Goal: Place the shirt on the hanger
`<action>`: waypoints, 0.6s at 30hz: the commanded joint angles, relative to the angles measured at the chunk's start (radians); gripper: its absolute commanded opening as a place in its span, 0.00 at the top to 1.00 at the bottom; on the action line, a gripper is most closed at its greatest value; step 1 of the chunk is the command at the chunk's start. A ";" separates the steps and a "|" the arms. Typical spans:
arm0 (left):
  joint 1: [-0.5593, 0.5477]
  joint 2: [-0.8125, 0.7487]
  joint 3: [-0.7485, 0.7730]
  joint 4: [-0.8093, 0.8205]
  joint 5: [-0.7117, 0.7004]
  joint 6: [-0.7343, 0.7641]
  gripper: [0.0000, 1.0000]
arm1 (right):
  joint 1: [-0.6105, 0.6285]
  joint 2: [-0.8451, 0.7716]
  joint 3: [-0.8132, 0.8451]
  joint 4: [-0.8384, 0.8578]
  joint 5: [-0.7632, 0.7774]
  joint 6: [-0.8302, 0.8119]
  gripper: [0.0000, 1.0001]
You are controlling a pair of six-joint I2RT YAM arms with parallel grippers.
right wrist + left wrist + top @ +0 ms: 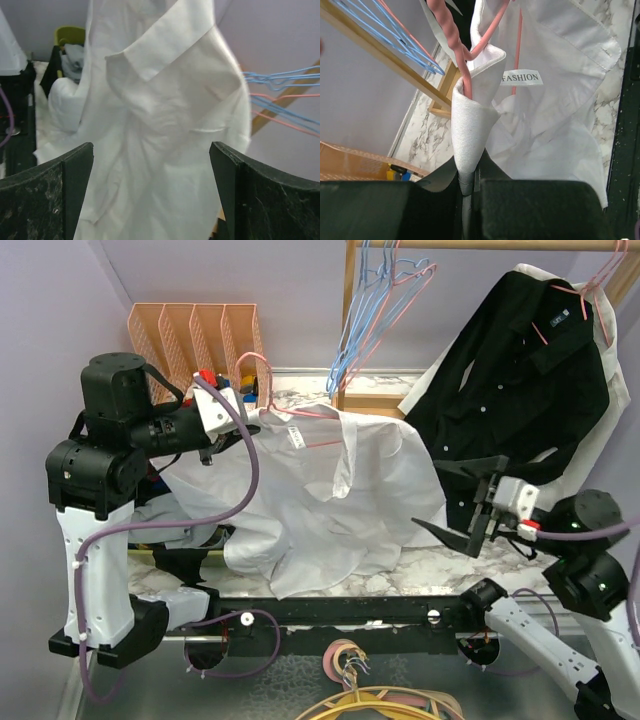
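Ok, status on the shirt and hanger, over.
Left pincer shut on shirt collar. Right pincer open, empty. Hanger inside collar, hook out. Black shirt hangs beside right pincer.

Look to your right: a black shirt (520, 380) hangs below the wooden rail (480, 245), and a bunch of light-blue hangers (365, 310) hangs from the same rail further left. At the back left of the marbled surface (425, 575) you have a peach slotted file rack (195, 335), standing against the wall.
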State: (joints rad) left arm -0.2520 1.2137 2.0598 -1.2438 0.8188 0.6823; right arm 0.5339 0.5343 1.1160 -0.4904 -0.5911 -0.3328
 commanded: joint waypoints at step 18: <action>0.281 0.010 -0.029 0.082 0.403 -0.133 1.00 | -0.001 0.050 -0.442 0.849 -0.032 0.491 0.13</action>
State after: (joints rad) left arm 0.0189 1.2217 2.0499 -1.2167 1.1580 0.5797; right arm 0.5335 0.6014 0.5743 0.2718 -0.7849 0.2352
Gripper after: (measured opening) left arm 0.053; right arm 0.857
